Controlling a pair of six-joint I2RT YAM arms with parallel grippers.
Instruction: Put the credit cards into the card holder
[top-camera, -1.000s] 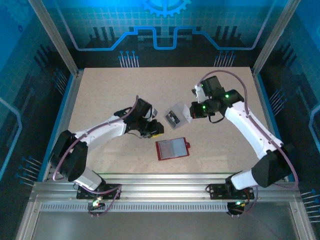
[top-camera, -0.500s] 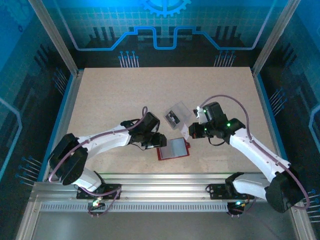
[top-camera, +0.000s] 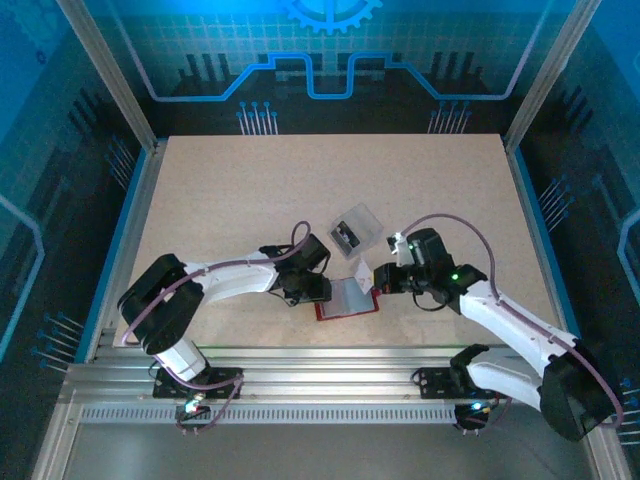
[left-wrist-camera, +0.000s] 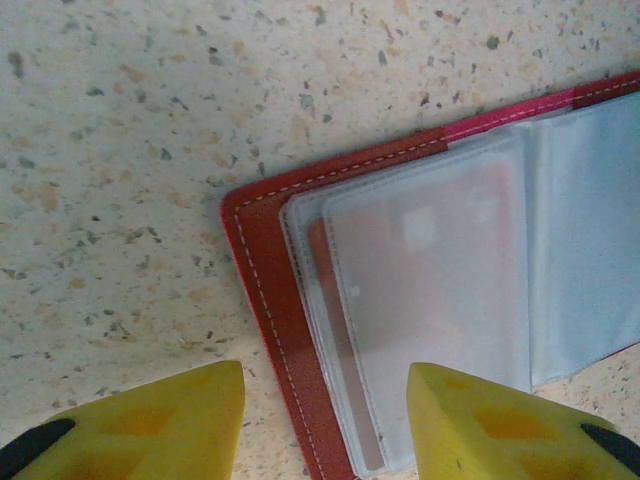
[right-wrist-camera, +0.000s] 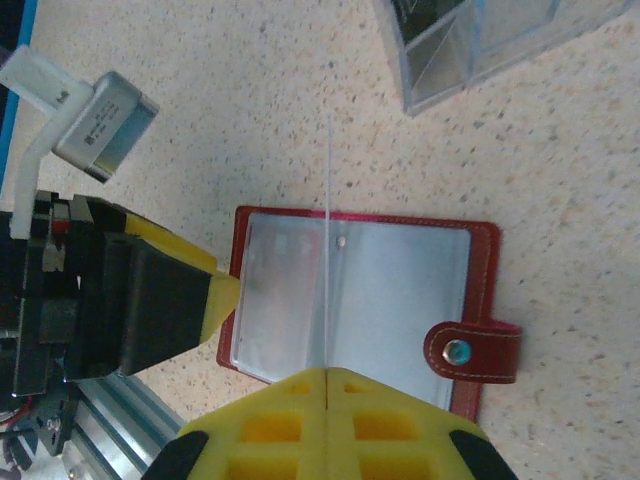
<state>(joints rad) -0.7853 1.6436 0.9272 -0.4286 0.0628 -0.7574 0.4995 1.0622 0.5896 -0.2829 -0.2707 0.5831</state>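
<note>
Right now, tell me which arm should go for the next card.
Right, after placing the card it holds. The left gripper is open and empty at the card holder's edge. The right gripper is shut on a card, holding it over the card holder; releasing it would likely let the card fall.

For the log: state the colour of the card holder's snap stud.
Pale blue-green stud; right wrist view.

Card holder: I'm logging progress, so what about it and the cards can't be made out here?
Left wrist view: how many cards are in the card holder; frosted sleeves blur them, and the right edge cuts it off.
Right wrist view: the face of the card in the right hand; it is edge-on.
Clear box: contents too small in the top view, cut off in the right wrist view.
</note>
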